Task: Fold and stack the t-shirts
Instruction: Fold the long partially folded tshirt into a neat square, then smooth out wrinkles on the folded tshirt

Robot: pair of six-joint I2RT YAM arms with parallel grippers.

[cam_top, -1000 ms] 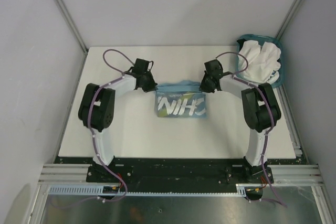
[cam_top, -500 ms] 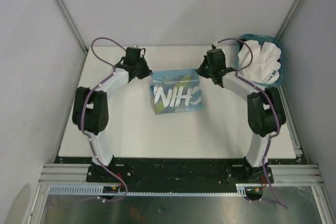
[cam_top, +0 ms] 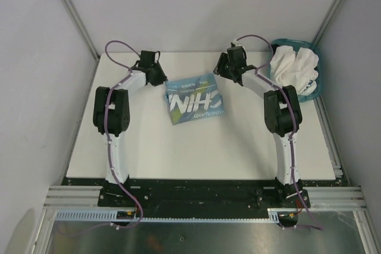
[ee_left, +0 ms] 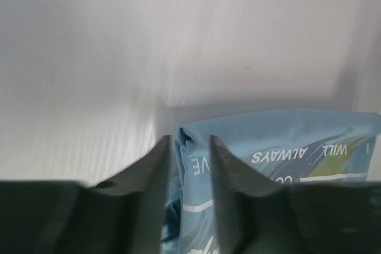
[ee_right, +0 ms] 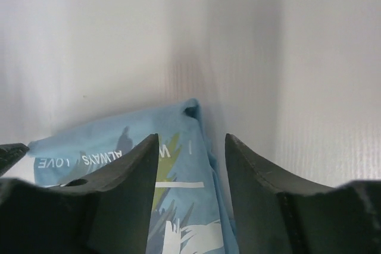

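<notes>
The light blue t-shirt [cam_top: 193, 98] with white lettering lies folded in a slightly tilted rectangle at the table's middle back. At its far left corner is my left gripper [cam_top: 161, 78]. In the left wrist view that gripper [ee_left: 189, 141] is open, and the shirt's corner [ee_left: 286, 141] lies loose between the parted fingers. At the far right corner is my right gripper [cam_top: 219, 71]. Seen from the right wrist, this gripper [ee_right: 191, 141] is open wide over the shirt's edge [ee_right: 131, 132]. Plain white t-shirts [cam_top: 294, 66] are heaped in the basket.
The teal plastic basket [cam_top: 314, 92] stands at the table's back right corner, just right of my right arm. Grey walls and metal frame posts close in the table on the left, back and right. White tabletop [cam_top: 196, 153] surrounds the blue shirt.
Both arms stretched toward the back of the table with the blue shirt. Both grippers, shut on its top corners before, have opened, and the shirt now lies flat.
</notes>
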